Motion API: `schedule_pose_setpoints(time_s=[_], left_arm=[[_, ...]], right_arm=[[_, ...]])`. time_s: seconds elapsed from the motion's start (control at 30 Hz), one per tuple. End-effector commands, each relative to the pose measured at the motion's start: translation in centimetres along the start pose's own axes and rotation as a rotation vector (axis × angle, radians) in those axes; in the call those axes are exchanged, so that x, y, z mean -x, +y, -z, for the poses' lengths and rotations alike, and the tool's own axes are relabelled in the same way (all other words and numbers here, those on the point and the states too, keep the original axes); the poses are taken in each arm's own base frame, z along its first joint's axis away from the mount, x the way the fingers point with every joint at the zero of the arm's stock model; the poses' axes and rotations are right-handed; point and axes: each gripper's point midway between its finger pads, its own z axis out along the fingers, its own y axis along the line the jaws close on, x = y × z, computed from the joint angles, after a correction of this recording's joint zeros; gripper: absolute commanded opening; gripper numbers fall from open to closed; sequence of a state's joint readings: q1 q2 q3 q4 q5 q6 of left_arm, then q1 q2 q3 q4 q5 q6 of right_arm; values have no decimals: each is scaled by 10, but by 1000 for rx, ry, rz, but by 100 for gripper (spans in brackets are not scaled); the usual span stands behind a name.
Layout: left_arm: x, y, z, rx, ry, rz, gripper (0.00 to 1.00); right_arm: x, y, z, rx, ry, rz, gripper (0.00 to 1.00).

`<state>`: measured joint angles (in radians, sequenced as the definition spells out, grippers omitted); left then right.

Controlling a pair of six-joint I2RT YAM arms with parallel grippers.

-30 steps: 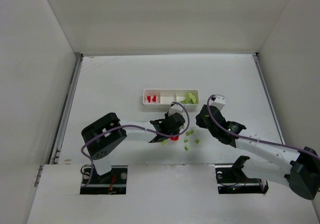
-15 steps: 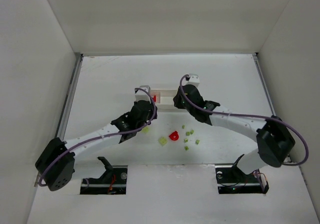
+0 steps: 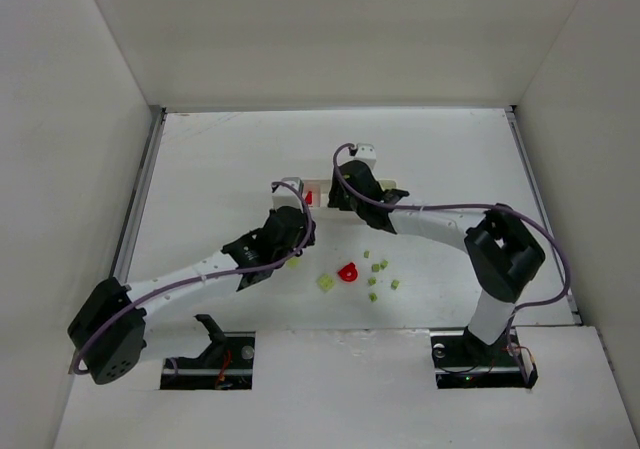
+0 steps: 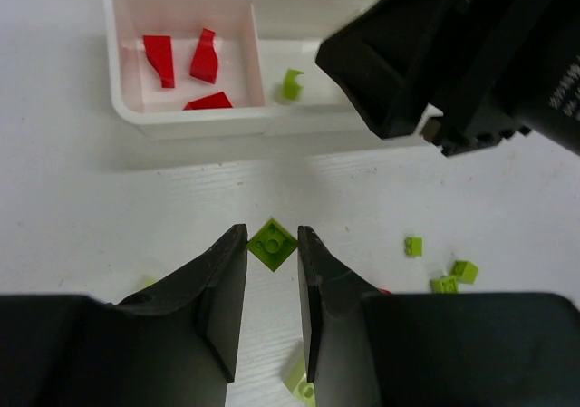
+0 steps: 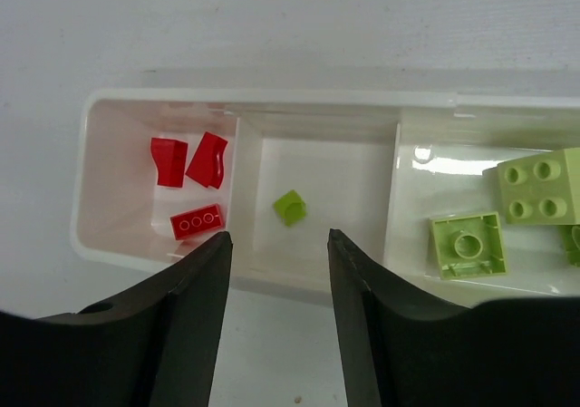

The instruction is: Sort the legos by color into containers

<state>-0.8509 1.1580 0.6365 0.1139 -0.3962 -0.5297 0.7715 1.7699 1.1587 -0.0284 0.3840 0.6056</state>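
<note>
The white tray (image 5: pixel 82 198) has three red legos (image 5: pixel 196 221) in its left compartment, one small green lego (image 5: pixel 290 207) in the middle and larger green legos (image 5: pixel 467 244) on the right. My right gripper (image 5: pixel 276 239) is open and empty above the tray's near wall, by the middle compartment; it also shows in the top view (image 3: pixel 338 195). My left gripper (image 4: pixel 272 235) is nearly closed, well above the table in front of the tray, its tips either side of a green lego (image 4: pixel 273 242). In the top view the left gripper (image 3: pixel 292 237) is near that lego (image 3: pixel 293 261).
A red lego (image 3: pixel 347 272) and several green legos (image 3: pixel 372 281) lie loose on the table in front of the tray. A green one (image 3: pixel 326 282) lies just left of the red one. The right arm's black body (image 4: pixel 471 53) hangs over the tray's right part. White walls stand around the table.
The left arm has left the loose pile and the right arm has reached the tray. In the last half second the right gripper slid left along the tray; the left gripper barely moved.
</note>
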Motion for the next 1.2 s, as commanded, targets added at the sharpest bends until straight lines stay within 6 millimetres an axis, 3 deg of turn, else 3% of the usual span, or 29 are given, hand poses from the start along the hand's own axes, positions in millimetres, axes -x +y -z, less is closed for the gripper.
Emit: schedule_pose_setpoints(time_s=[0.0, 0.13, 0.3, 0.43, 0.73, 0.87, 0.97, 1.17], left_arm=[[15, -21, 4, -43, -30, 17, 19], [24, -28, -3, -46, -40, 16, 20], [39, -45, -30, -46, -24, -18, 22], [46, -52, -56, -37, -13, -36, 22], [44, -49, -117, 18, 42, -59, 23], [40, -47, -134, 40, 58, -76, 26], [39, -43, -141, 66, 59, -81, 36], [51, -45, -133, 61, 30, -67, 47]], right_arm=[[39, 15, 7, 51, -91, -51, 53], [50, 9, 27, 60, -134, -89, 52], [55, -13, 65, 76, -193, -119, 39], [29, -41, 88, 56, -168, -113, 27], [-45, -95, 118, -46, -67, -109, 30], [-74, -91, 127, -25, 2, -58, 35], [-92, -75, 131, 27, 54, -39, 40], [-97, -61, 118, 32, 88, -16, 37]])
